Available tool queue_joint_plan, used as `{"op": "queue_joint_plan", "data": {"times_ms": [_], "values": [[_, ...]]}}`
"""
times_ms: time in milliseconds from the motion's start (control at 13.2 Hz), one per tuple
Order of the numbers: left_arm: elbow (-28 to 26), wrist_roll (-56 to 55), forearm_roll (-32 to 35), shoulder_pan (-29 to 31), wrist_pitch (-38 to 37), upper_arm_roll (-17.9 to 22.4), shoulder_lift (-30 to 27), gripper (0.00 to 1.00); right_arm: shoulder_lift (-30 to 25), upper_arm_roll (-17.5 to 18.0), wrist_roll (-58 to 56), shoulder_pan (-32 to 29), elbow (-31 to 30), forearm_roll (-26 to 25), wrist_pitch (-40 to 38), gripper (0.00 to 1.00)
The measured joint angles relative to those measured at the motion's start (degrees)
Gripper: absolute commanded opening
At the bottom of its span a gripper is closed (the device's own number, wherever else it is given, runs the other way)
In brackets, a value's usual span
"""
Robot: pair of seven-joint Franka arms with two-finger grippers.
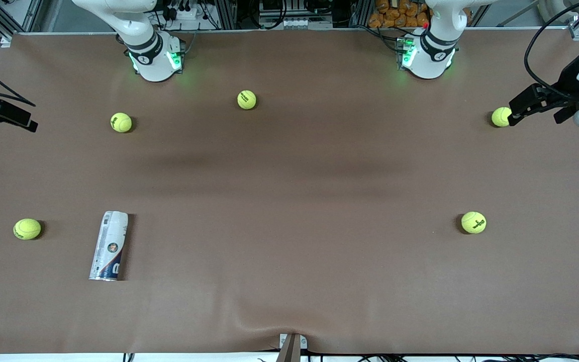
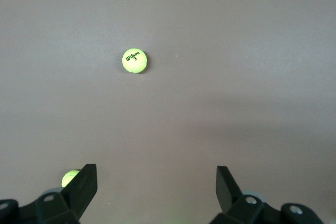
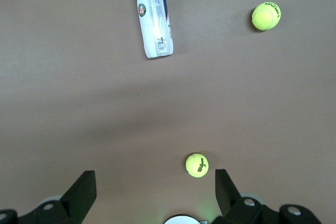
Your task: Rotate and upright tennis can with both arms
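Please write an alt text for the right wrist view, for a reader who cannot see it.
The tennis can lies on its side on the brown table, untouched, with one tennis ball beside it and another tennis ball lower in the view, near the finger on the right. The right hand is open and holds nothing; its two black fingers frame the view's edge.

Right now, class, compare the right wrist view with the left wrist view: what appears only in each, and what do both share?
Only the right wrist view shows the tennis can, lying on its side, with two tennis balls and the open right gripper. Only the left wrist view shows the open left gripper and two other tennis balls. Both share the brown table.
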Motion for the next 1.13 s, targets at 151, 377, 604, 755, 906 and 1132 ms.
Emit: {"op": "queue_joint_plan", "data": {"times_ms": [151,377,604,755,906,1132], "values": [[0.0,0.0,0.0,0.01,-0.02,0.0,0.0,1.0,0.0,0.01,0.0,0.0,0.0,0.0,0.0,1.0],[0.0,0.0,0.0,0.06,-0.03,0.0,0.0,1.0,0.0,0.1,0.0,0.01,0.0,0.0,0.0,1.0],[-0.21,0.03,0.0,0.04,-0.28,-0.06,0.89,1.0,0.0,0.35,0.0,0.06,0.0,0.0,-0.01,1.0],[-0.22,0.03,0.0,-0.02,-0.28,-0.69,1.79,1.0,0.0,0.35,0.0,0.08,0.0,0.0,-0.02,1.0],[-0.22,0.03,0.0,-0.02,-0.28,-1.04,2.14,1.0,0.0,0.22,0.0,0.08,0.0,0.0,-0.06,1.0],[-0.5,0.04,0.0,0.04,-0.29,-1.06,2.61,1.0,0.0,0.12,0.0,0.07,0.0,0.0,-0.07,1.0]]}}
